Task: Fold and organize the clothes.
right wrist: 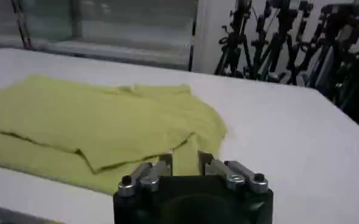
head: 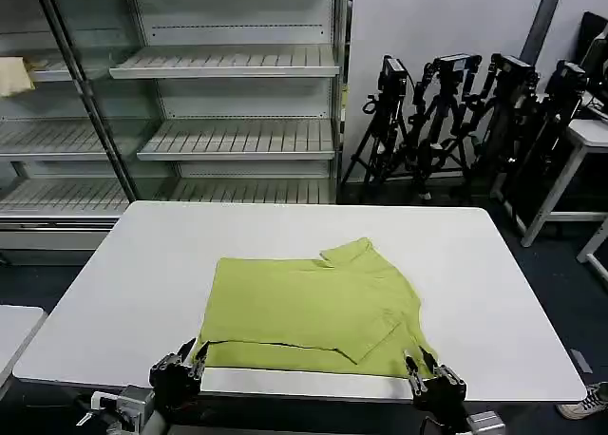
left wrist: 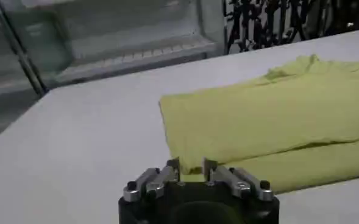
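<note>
The lime-green T-shirt (head: 313, 313) lies partly folded on the white bench (head: 142, 264), toward its near edge and a little toward the 3 o'clock side of centre. An upper layer is doubled over a lower one, whose hem runs along the near edge, and a crumpled bit of the shirt sticks up at the 12 o'clock end. At the shirt's 7 o'clock corner sits the left hand (head: 188, 357), its fingers a small way apart with the corner of the fabric lying between them in the left wrist view (left wrist: 192, 165); a firm grip cannot be told. At the 5 o'clock corner sits the right hand (head: 419, 365), fingers likewise slightly parted with the hem just at their tips (right wrist: 184, 160). Beyond the bench at 12 o'clock stand empty shelves (head: 228, 65); at 2 o'clock, a cluster of black tripods (head: 465, 112)
</note>
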Robot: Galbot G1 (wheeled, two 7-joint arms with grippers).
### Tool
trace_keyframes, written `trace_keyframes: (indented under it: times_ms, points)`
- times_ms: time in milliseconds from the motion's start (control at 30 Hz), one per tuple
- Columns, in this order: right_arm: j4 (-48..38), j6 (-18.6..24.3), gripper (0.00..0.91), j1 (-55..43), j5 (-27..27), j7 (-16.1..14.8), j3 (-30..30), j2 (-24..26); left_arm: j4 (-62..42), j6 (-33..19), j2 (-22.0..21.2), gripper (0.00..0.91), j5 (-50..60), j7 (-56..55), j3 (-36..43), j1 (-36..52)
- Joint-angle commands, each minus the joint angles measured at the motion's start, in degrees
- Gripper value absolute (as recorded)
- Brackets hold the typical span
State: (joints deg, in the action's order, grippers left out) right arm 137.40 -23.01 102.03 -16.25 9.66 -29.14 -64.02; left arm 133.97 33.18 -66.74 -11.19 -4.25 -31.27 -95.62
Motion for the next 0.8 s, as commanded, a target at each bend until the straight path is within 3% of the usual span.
trace_keyframes:
  times_ms: [33, 133, 233, 433, 600, 800]
  points:
    - [5.9, -0.1, 0.907, -1.5, -1.5, 0.3, -4.2, 1.2, 4.8, 0.0, -0.1, 0.907, 4.2, 0.2, 0.0, 2.5]
    - [0.4, -2.5, 0.907, -11.7, -3.7, 1.2, -2.0, 1.8, 0.7, 0.0, 1.2, 0.907, 0.8, -0.2, 1.7, 8.6]
    - [-9.5, -6.2, 0.907, -28.1, -6.6, 3.5, 4.9, 1.8, -4.5, -0.1, 3.2, 0.907, -1.1, 0.5, 3.9, 16.2]
    - [-25.1, -8.0, 0.907, -47.1, -9.7, 4.8, 14.4, 0.0, -15.7, -0.1, 5.8, 0.907, -10.1, 2.5, 6.9, 28.7]
    - [-33.7, -8.8, 0.907, -55.1, -12.0, 5.6, 18.2, -1.8, -23.2, 0.0, 7.6, 0.907, -14.2, 2.7, 10.0, 36.5]
    - [-43.3, -9.5, 0.907, -61.6, -15.1, 8.0, 22.1, -5.0, -32.1, 0.0, 4.9, 0.907, -14.2, 2.8, 14.1, 44.6]
